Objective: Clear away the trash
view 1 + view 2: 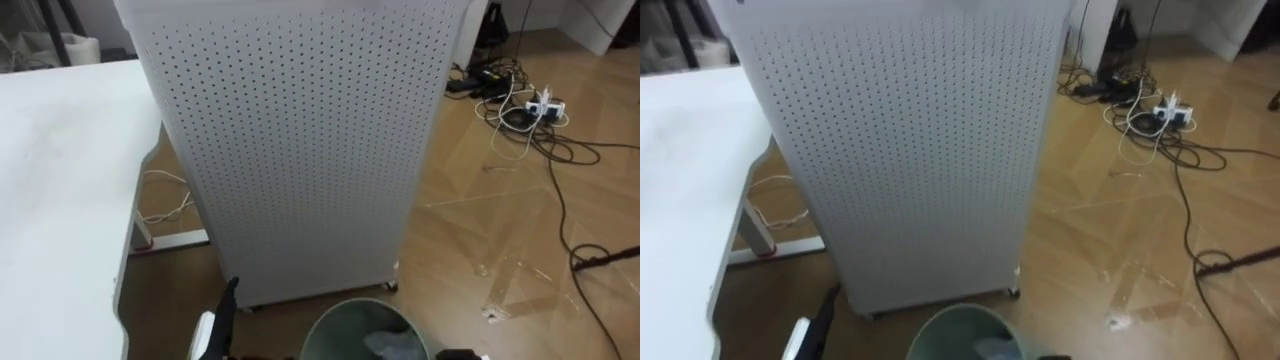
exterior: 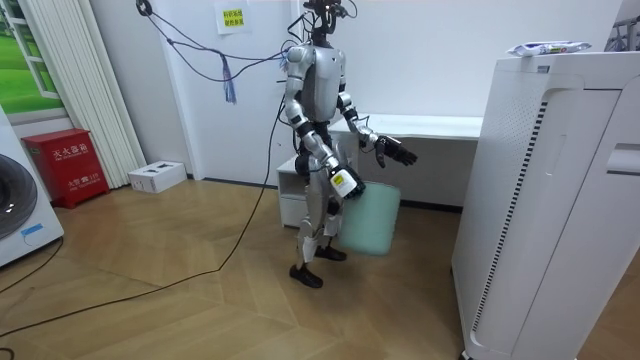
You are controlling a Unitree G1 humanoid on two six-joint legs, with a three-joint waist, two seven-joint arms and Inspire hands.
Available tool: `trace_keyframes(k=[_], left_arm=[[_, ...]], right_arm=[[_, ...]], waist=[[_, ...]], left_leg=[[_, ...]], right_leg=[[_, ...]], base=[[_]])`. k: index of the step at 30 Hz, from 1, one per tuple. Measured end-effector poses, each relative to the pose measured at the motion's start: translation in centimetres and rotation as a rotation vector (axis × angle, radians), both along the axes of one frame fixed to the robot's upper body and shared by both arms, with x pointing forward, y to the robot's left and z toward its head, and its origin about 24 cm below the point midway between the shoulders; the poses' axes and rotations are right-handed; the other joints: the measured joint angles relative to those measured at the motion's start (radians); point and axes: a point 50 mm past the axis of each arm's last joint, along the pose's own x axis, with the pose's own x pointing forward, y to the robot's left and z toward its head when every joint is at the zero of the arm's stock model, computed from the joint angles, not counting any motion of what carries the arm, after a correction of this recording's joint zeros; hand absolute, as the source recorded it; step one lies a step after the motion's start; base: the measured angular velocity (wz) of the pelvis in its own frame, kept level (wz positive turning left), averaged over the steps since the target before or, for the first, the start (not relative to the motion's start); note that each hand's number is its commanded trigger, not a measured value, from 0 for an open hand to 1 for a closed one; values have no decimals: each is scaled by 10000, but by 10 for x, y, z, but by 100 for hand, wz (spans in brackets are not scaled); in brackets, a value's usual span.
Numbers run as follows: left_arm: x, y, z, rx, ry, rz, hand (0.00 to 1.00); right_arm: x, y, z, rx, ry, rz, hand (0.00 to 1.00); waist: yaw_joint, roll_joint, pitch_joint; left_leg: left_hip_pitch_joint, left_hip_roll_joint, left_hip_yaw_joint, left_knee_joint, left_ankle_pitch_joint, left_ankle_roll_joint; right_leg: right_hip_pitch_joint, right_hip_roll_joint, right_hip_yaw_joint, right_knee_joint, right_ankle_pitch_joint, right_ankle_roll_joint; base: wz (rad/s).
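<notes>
White tabletop (image 1: 60,190) fills the left of the eye views. Just right of its edge, at the bottom, the robot's left hand (image 1: 225,312) comes up with its fingers straight and loose, holding nothing. The middle is taken by a tall white perforated cabinet (image 1: 300,150) standing on the wooden floor (image 1: 480,230). Below the cabinet's foot is the open mouth of a pale green bin (image 1: 335,322) with a pale crumpled scrap (image 1: 385,345) inside. Further right, a tangle of cables (image 1: 525,110) lies on the floor. In the room view the robot stands upright beside the table, facing the cabinet at the room view's right, with its left hand held out in front, well short of the cabinet. Its right hand (image 2: 344,184) is down at the bin's upper rim, and the bin hangs beside its leg, clear of the floor; I cannot tell how those fingers lie. A crumpled wrapper (image 2: 545,47), the garbage, lies on top of the cabinet, well apart from both hands.
</notes>
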Motion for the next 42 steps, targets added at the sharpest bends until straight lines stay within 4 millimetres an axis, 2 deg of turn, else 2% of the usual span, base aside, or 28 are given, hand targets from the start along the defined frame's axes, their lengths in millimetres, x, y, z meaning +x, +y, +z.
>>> trace_keyframes(k=[3,8,15,17,19,21,25,28,31,33,36,38,40,42], left_arm=[[-8,3,-4,568,130,-398,0],[-21,18,-10,848,470,-116,0],[-45,41,-19,994,1080,841,0],[-60,50,-25,1115,1507,1159,0],[-70,52,-30,1219,1854,1154,0],[-72,50,-32,1118,2009,1014,0],[-88,55,-42,1194,2991,837,0],[-101,59,-47,1197,3568,996,0],[-107,63,-50,1193,3902,1137,0],[-110,65,-51,1192,4110,1348,0],[-109,65,-52,1220,4190,1392,0],[-109,68,-52,1209,4242,1563,0],[-111,71,-52,1214,4309,1761,0],[-113,72,-53,1227,4462,1839,0]], right_arm=[[-18,-15,-12,-226,804,-612,100],[-50,-29,-30,-510,2312,-1022,100],[-67,-37,-35,-382,2850,-1326,100],[-75,-38,-37,-323,3068,-1326,100],[-79,-40,-39,-355,3214,-1420,100],[-82,-40,-40,-424,3340,-1414,100],[-85,-40,-41,-476,3545,-1137,100],[-87,-42,-42,-338,3586,-1247,100],[-86,-41,-42,-233,3571,-1256,100],[-85,-40,-42,-189,3537,-1198,100],[-81,-37,-41,-130,3483,-1012,100],[-78,-36,-41,-162,3419,-834,100],[-76,-35,-41,-117,3377,-773,100],[-76,-35,-41,-154,3355,-659,100]], waist=[[16,-7,-5],[186,-24,-11],[162,-108,-54],[143,-110,-111],[150,-90,-129],[216,-70,-140],[492,-103,-144],[556,-116,-114],[583,-103,-43],[593,-109,-30],[641,-73,-9],[672,-60,7],[692,-62,-9],[741,32,-60]], left_leg=[[231,-54,20,-47,-9,14],[715,1,371,-43,-193,44],[1039,89,691,-144,-274,-9],[1127,109,685,-219,-288,-36],[1213,104,682,-271,-302,-62],[1279,114,667,-294,-323,-92],[1584,222,662,-379,-410,-233],[1715,343,622,-353,-504,-353],[1716,460,558,-210,-596,-454],[1676,499,521,-120,-648,-517],[1308,736,487,599,-972,-629],[943,880,328,1443,-1301,-766],[665,1023,288,2177,-1375,-809],[421,1198,200,2866,-1368,-806]], right_leg=[[190,-41,10,-3,-8,41],[465,-77,5,28,-32,107],[552,-61,18,-37,-29,118],[683,-19,3,-217,-11,114],[788,-12,-3,-306,-9,115],[858,10,-2,-376,-7,118],[1094,128,-62,-544,46,44],[1248,184,-476,-572,70,-1],[1339,237,-891,-585,50,-55],[1333,272,-926,-566,-14,-156],[1049,336,-997,-39,-330,-301],[765,385,-1053,582,-759,-440],[702,440,-1016,850,-1010,-544],[722,607,-875,899,-1092,-658]], base=[[-2],[-20],[-19],[0],[0],[-4],[-22],[-8],[4],[2],[0],[0],[-4],[-15]])
